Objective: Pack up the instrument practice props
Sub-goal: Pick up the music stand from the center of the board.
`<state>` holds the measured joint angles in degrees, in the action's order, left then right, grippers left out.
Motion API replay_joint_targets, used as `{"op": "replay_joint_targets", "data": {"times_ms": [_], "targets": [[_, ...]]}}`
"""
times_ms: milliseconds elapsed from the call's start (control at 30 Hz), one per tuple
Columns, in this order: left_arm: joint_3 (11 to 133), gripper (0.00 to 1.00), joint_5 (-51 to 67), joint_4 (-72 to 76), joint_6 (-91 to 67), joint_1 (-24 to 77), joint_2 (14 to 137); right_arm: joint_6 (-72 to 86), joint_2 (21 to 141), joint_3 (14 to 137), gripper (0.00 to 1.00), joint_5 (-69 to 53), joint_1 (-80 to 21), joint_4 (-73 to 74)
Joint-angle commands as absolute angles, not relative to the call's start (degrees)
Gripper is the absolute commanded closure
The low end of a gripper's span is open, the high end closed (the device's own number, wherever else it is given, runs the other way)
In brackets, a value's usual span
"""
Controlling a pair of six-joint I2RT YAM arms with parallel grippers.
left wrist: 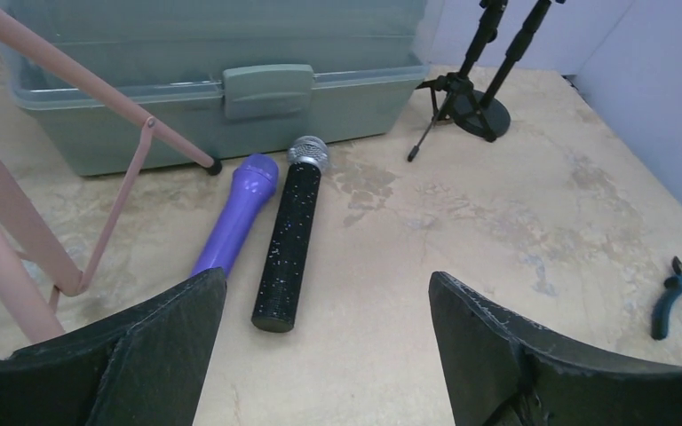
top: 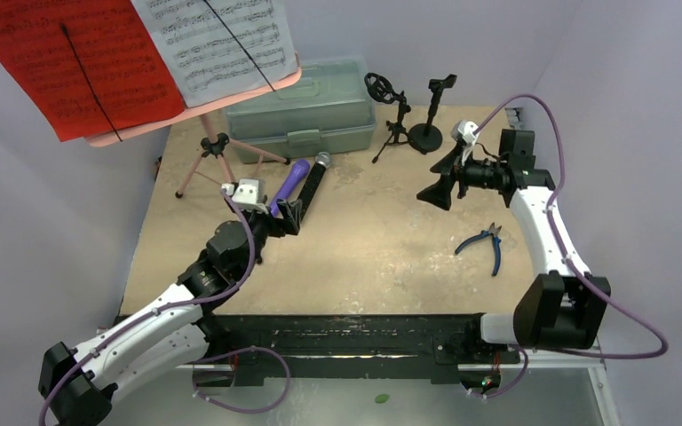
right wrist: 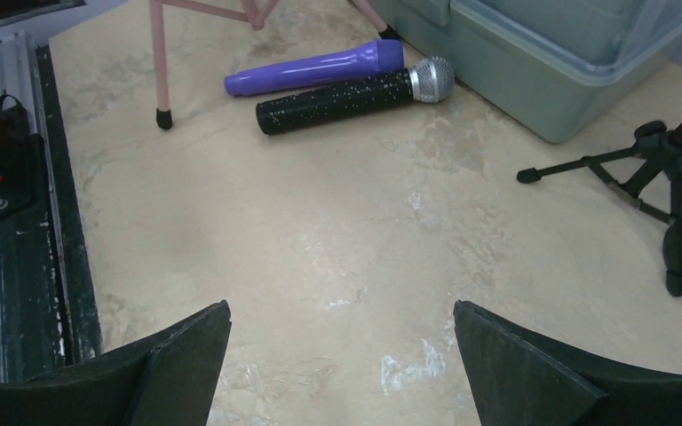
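The pink tripod (top: 216, 153) stands at the back left and carries a pink tray (top: 231, 99) with a red page (top: 80, 62) and a white page (top: 222, 40). The purple microphone (top: 289, 185) and the black silver-headed microphone (top: 313, 185) lie side by side in front of the case; both show in the left wrist view (left wrist: 231, 222) (left wrist: 289, 241). Two small black mic mounts (top: 395, 111) (top: 432, 115) stand at the back. My left gripper (top: 286, 218) is open, just short of the microphones' near ends. My right gripper (top: 438, 182) is open and empty above the table at the right.
The grey-green plastic case (top: 306, 111) sits shut at the back, behind the microphones. Blue-handled pliers (top: 488, 244) lie at the right, near my right arm. White walls stand close on both sides. A black rail (top: 346, 342) runs along the near edge.
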<state>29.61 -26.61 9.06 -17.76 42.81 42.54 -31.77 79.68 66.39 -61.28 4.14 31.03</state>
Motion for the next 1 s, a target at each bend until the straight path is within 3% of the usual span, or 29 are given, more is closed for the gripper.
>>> {"op": "replay_joint_targets", "data": {"times_ms": [0,267,600,967], "targets": [[28.75,0.16,-32.15,16.65,-13.14,42.81,43.83,-33.47,70.82,64.6,0.01,-64.03,4.22,32.91],[22.76,0.15,-38.13,32.22,-1.22,42.74,41.11,-29.91,60.8,50.07,0.01,-66.53,4.73,20.92],[20.04,0.13,-39.71,53.13,15.36,41.48,44.65,-38.02,61.86,52.34,0.01,-65.91,4.73,28.65],[26.83,0.15,-42.02,68.74,26.17,34.29,60.2,-40.18,63.16,53.02,0.01,-67.65,4.75,31.5]]}}
